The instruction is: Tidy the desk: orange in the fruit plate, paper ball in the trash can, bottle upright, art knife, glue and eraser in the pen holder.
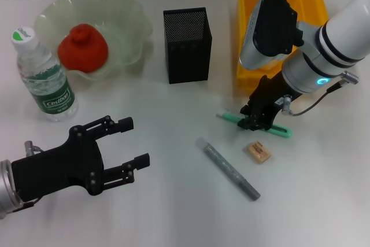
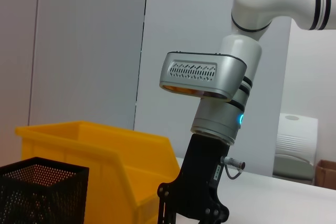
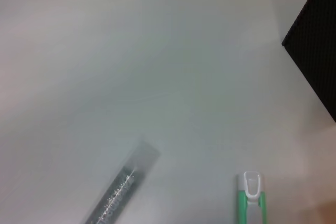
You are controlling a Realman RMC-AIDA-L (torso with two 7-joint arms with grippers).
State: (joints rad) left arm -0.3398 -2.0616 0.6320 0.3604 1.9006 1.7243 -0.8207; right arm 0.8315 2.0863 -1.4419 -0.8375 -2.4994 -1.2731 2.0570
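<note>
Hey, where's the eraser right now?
In the head view the eraser lies on the desk on the robot's right, just in front of the green art knife under the right gripper.

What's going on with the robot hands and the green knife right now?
Right gripper down over the green art knife on the desk. Left gripper open, hovering near front. Orange in fruit plate, bottle upright. Eraser and glue lie close by.

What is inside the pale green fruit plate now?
The orange lies in the fruit plate, toward its left side. Nothing else shows inside; the part of the plate under the orange is hidden.
</note>
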